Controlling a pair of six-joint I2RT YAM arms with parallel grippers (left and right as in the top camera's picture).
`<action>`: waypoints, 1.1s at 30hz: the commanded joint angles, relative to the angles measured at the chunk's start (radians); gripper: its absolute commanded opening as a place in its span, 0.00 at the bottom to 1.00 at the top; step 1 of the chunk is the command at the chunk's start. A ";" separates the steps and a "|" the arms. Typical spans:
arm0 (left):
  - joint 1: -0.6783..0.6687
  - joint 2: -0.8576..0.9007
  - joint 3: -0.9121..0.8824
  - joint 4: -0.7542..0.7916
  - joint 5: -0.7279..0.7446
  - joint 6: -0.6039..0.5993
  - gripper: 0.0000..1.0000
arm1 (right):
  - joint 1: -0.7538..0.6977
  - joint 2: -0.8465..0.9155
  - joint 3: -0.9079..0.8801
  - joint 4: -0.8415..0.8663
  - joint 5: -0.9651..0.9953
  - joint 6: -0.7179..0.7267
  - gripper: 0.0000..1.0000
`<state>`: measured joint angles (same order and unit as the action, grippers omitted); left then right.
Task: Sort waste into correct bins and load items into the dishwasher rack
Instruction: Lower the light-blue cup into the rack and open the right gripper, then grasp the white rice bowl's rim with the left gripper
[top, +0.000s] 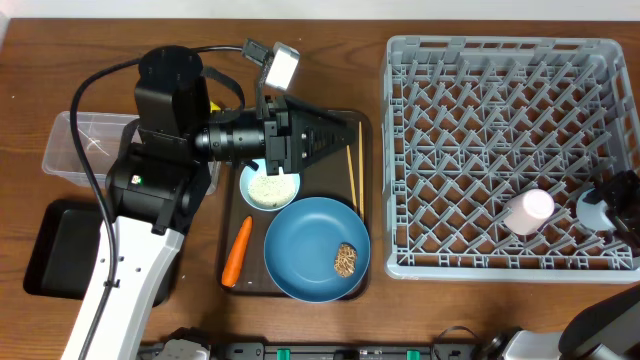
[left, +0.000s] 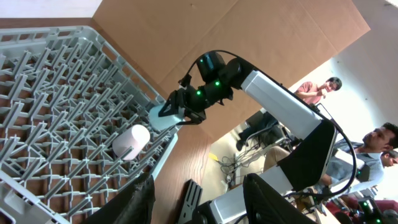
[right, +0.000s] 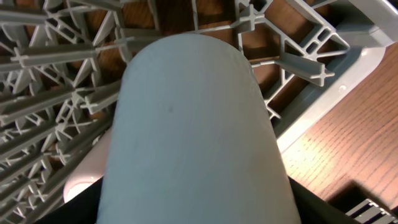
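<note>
The light-blue cup was to be seated between pegs at the rack's near right corner. Whether the right gripper clasped it could not be told.

- No text, label, brand, number or sign can be read in any of the three views.
</note>
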<state>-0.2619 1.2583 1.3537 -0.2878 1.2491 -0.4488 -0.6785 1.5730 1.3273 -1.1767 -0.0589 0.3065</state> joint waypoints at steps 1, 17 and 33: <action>0.004 -0.016 0.012 0.002 -0.004 0.002 0.47 | -0.005 0.001 0.011 0.018 0.002 0.008 0.79; 0.003 -0.011 0.012 -0.449 -0.856 0.167 0.53 | 0.155 -0.322 0.210 0.069 -0.573 -0.198 0.93; -0.031 0.286 -0.090 -0.578 -1.211 0.187 0.42 | 0.477 -0.473 0.142 0.049 -0.525 -0.215 0.99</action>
<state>-0.2726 1.4738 1.2785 -0.8806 0.0643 -0.2905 -0.2325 1.0863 1.4891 -1.1263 -0.5945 0.1089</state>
